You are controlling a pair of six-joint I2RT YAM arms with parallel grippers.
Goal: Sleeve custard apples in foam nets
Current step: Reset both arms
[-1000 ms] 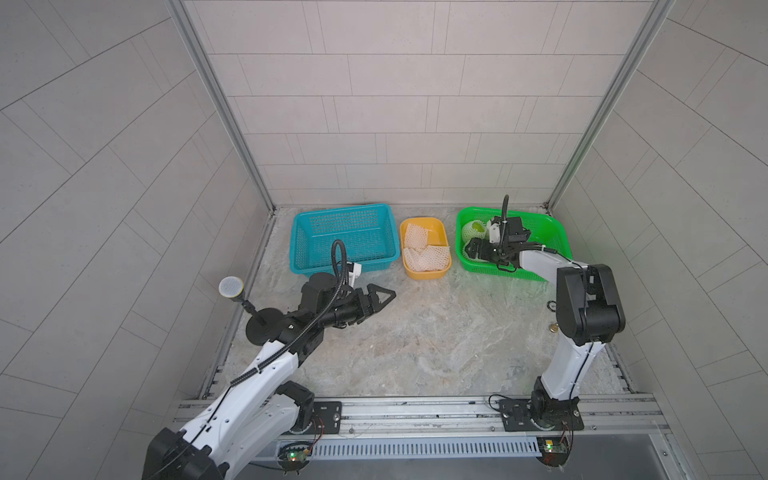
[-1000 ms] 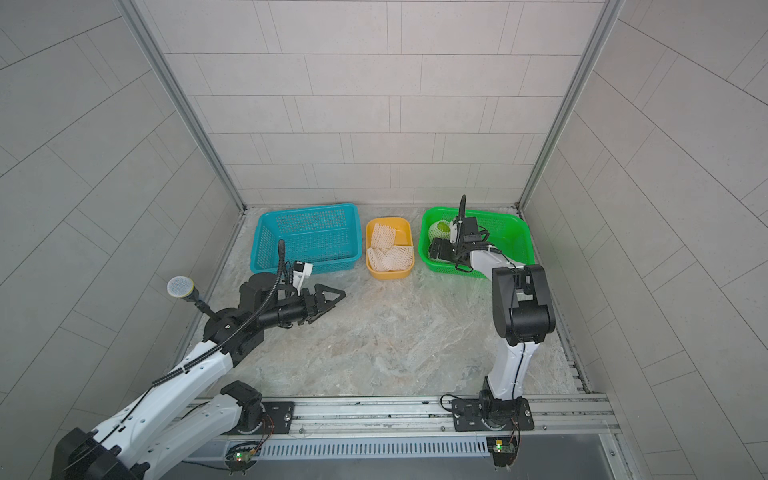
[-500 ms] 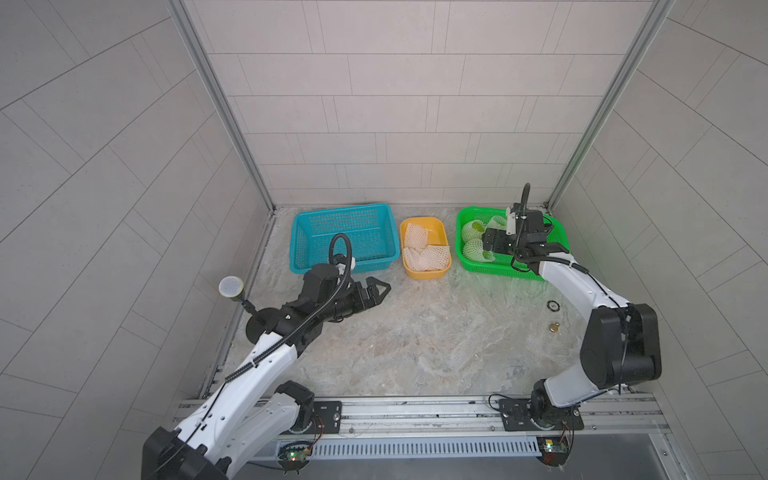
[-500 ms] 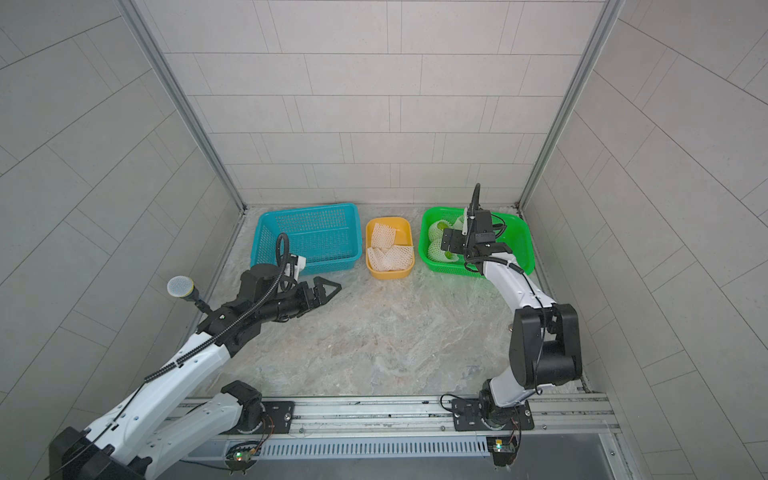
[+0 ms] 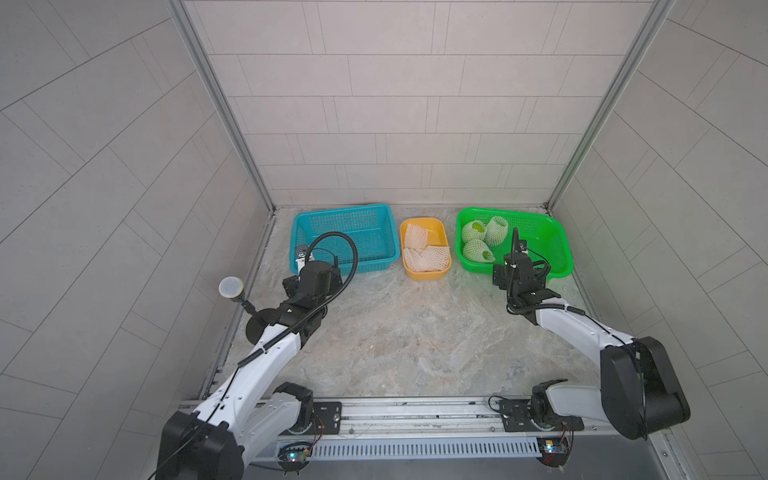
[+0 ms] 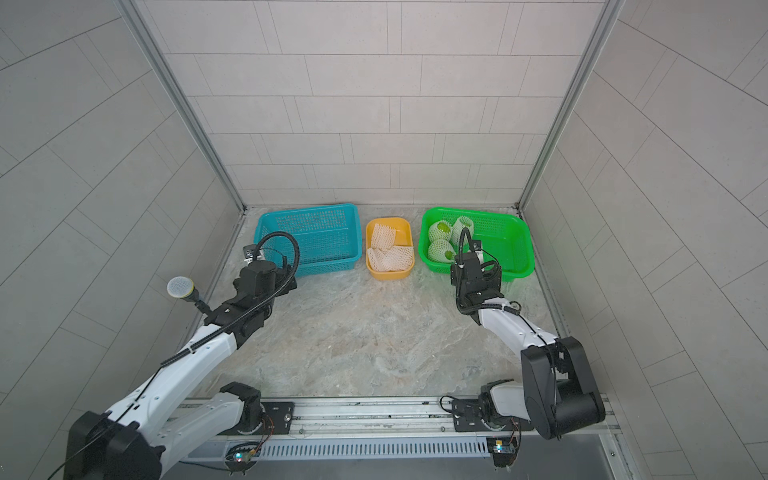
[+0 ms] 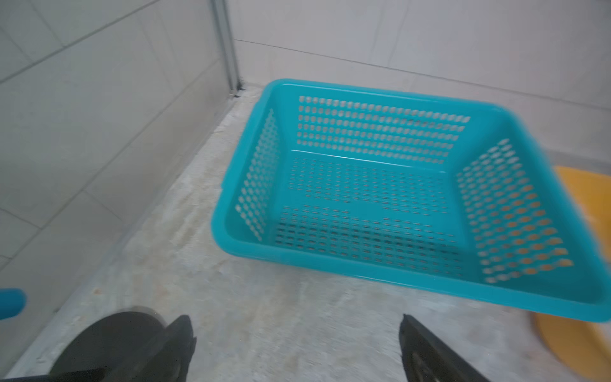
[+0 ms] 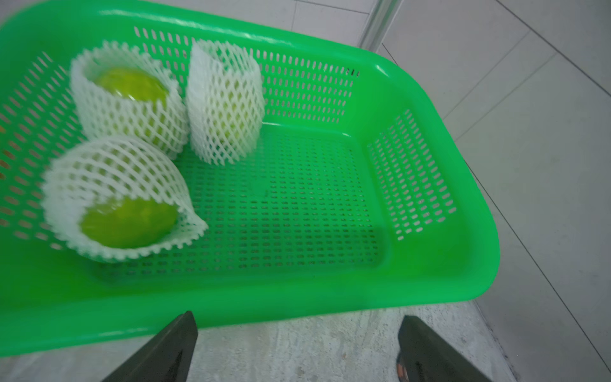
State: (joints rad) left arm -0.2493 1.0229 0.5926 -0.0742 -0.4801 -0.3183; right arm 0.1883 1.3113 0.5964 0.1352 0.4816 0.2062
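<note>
On the marble surface (image 5: 395, 332), three apples (image 8: 129, 225) sit netted in the green basket (image 8: 469, 258); left hand (image 7: 295, 320) and right hand (image 8: 297, 317) spread empty, sleeving seemingly done.

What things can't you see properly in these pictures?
Left gripper: left wrist view, only fingertips show; the edge cuts off the rest.
Yellow tray: left wrist view, mostly behind the blue basket and cut by the edge.
Upright net: right wrist view, blurred; it hides nearly all of what it holds.
Spare nets: in a top view, overlapping, too small to count.
</note>
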